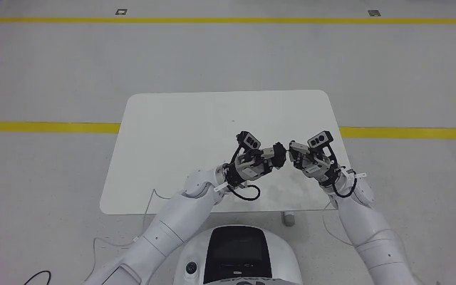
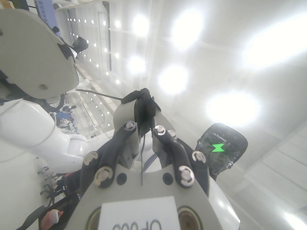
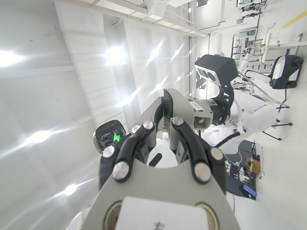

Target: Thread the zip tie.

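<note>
Both arms are raised above the white table, their grippers tip to tip. My left gripper is shut on a black zip tie. The tie's thin tail sticks out sideways from the fingertips toward the pale casing of the other gripper, and another stretch of the strap runs back between the fingers. My right gripper is shut, its ribbed pads pressed together; I see nothing between them. In the top view the left gripper and right gripper nearly touch.
The tabletop below the arms is bare white, with rounded corners; its near edge lies under the left forearm. Yellow floor lines run behind the table. The left arm's wrist camera shows just beyond the right gripper.
</note>
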